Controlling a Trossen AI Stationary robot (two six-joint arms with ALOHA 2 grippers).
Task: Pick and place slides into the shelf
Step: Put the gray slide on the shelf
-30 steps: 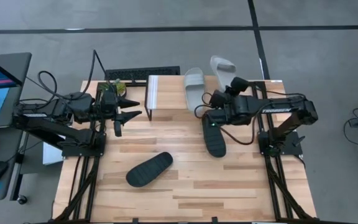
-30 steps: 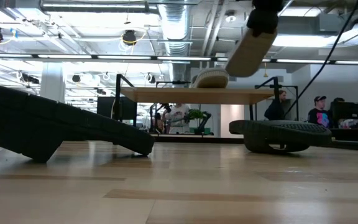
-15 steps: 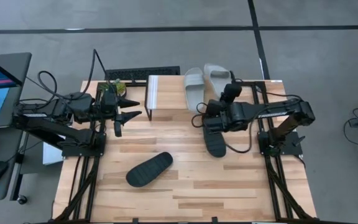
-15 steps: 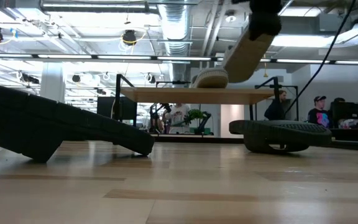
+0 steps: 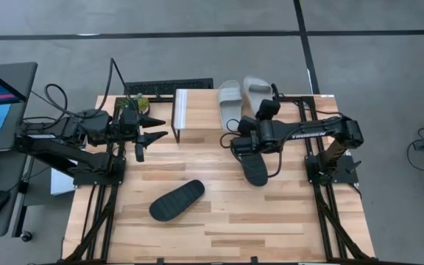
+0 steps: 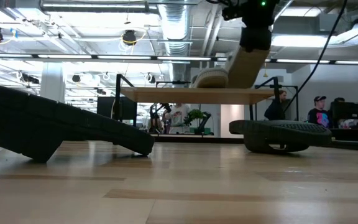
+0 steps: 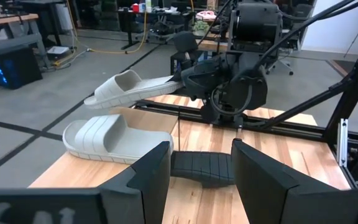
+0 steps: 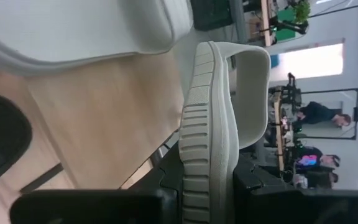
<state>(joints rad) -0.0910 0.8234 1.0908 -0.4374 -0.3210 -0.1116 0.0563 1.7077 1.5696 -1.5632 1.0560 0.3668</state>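
- Right gripper (image 5: pixel 269 107) is clamped on a grey slide (image 5: pixel 257 91), held tilted above the shelf (image 6: pixel 199 95) at the table's 12 o'clock edge, beside the second grey slide (image 5: pixel 230 103).
- Left gripper (image 5: pixel 152 122) waits at 10 o'clock, fingers apart.
- Two black slides (image 5: pixel 177 200) lie on the table (image 5: pixel 219 228).

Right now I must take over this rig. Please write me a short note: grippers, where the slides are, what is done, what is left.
Right gripper: shut on the second grey slide, held just above the shelf, beside the first one.
Left gripper: open, waiting at the table's left, holding nothing.
Done: first grey slide lies on the shelf.
Left: release the held grey slide, then place both black slides. One lies under the right arm, the other on the table's middle.
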